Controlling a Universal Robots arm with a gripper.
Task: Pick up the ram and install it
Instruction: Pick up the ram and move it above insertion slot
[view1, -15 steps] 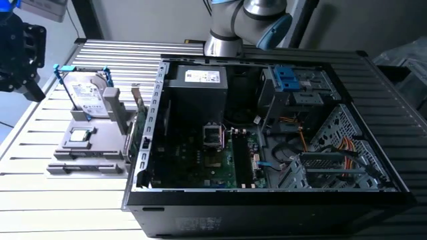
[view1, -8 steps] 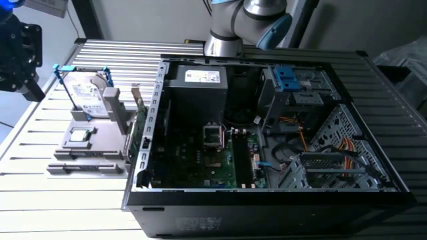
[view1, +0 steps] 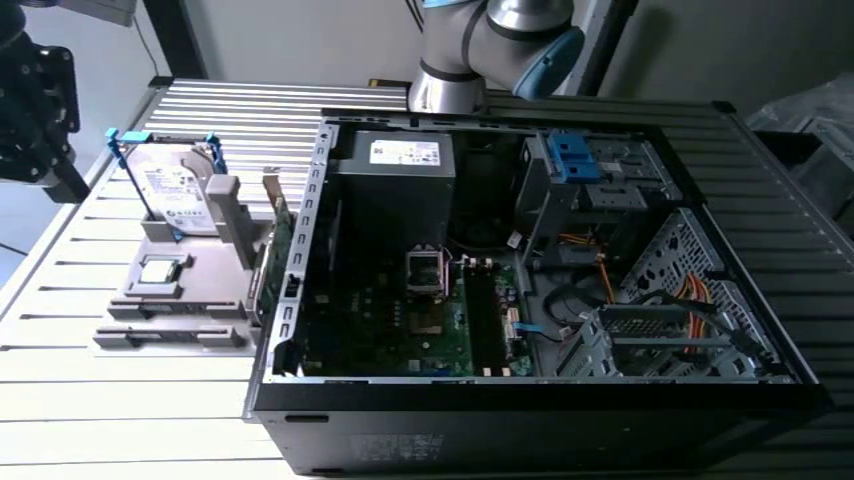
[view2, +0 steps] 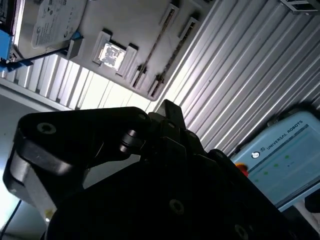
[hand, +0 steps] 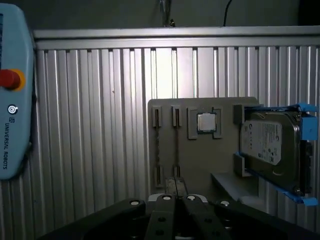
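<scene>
- Grey fixture (hand: 200, 165) on the bench (hand: 100, 150) holds the ram (hand: 176, 150) edge-on, a processor chip (hand: 205, 122) and a hard drive (hand: 270, 145).
- Fingers (hand: 171, 189) pressed together, holding nothing.

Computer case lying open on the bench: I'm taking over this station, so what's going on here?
The robot arm's gripper is shut and holds nothing. It sits away from the open computer case, off to the exterior view's left, and the first wrist view looks at the grey fixture plate. Two ram sticks stand in the plate's slots, beside the processor chip and the hard drive. No ram has been picked up yet.
</scene>
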